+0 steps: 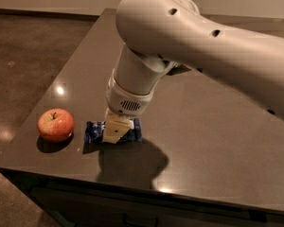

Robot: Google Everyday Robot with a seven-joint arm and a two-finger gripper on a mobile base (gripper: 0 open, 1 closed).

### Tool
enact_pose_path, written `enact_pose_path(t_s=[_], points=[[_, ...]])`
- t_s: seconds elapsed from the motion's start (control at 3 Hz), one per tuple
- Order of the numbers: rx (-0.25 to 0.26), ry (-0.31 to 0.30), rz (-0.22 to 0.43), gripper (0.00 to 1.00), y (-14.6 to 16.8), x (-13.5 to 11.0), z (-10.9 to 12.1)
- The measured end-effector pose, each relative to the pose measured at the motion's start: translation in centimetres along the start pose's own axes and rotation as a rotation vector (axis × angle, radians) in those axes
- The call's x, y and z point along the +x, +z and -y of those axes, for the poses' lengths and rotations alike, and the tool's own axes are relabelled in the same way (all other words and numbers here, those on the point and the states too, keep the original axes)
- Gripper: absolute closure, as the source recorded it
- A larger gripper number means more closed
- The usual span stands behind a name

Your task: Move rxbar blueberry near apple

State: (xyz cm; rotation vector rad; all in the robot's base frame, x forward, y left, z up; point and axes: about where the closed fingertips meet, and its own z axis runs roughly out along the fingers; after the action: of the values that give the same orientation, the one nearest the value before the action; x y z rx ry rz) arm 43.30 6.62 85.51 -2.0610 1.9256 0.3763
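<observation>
The rxbar blueberry (93, 131) is a flat navy-blue wrapper lying on the dark table (213, 141) near its front left edge. The red apple (55, 125) stands just left of it, a small gap between them. My gripper (116, 129) hangs from the big white arm and comes down onto the middle of the bar. Its cream-coloured fingers cover the bar's centre, and the bar's ends stick out on both sides.
The table's front edge (132, 186) runs close below the bar and the apple. Its left edge drops to a brown floor (23, 60). The white arm (203, 41) spans the upper right of the view.
</observation>
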Motion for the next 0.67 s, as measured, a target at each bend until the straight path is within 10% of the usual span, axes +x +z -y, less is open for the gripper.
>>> enact_pose_path(t_s=[0.67], points=[[0.011,0.001,0.004,0.01,0.16,-0.27,-0.07]])
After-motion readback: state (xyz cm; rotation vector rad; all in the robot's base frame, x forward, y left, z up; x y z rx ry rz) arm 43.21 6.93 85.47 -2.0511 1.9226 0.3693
